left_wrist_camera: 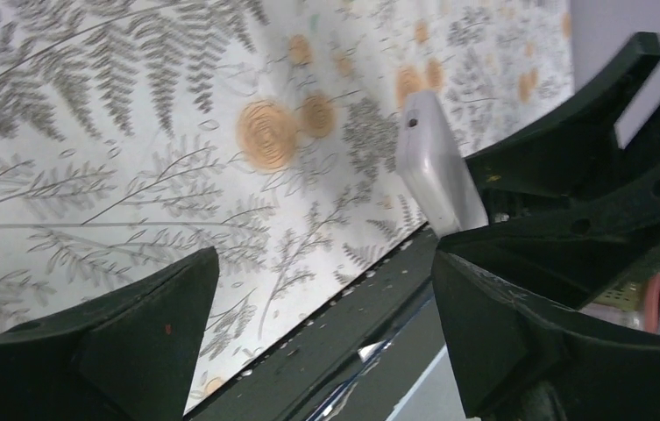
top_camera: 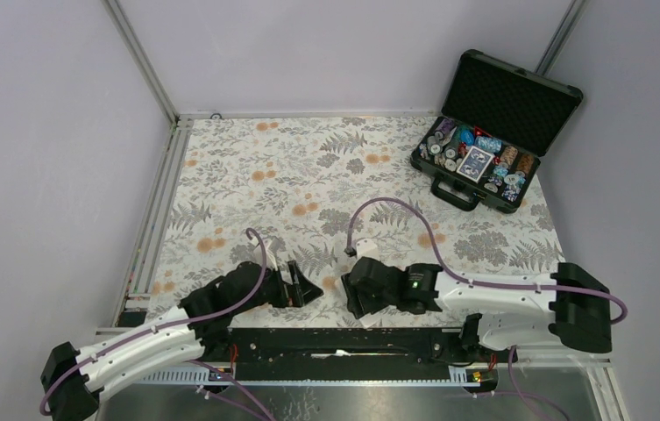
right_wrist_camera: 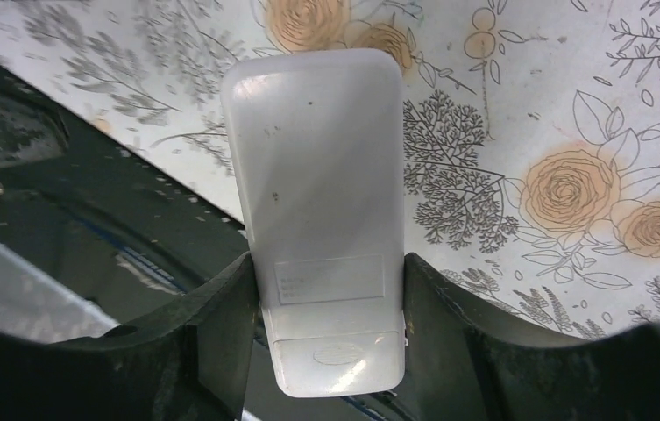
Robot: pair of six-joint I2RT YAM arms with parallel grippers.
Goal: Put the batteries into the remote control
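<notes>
We are seeing one floral table (top_camera: 308,167), with one open black case (top_camera: 459,187) of chips sitting at its far right corner, well apart from our two arms. Both arms are reaching low and inward, grippers facing. The right gripper (right_wrist_camera: 326,303) is clamping the single white remote control (right_wrist_camera: 322,193) by its sides near the front edge. The left gripper (left_wrist_camera: 326,298) is gaping wide beside it.
</notes>
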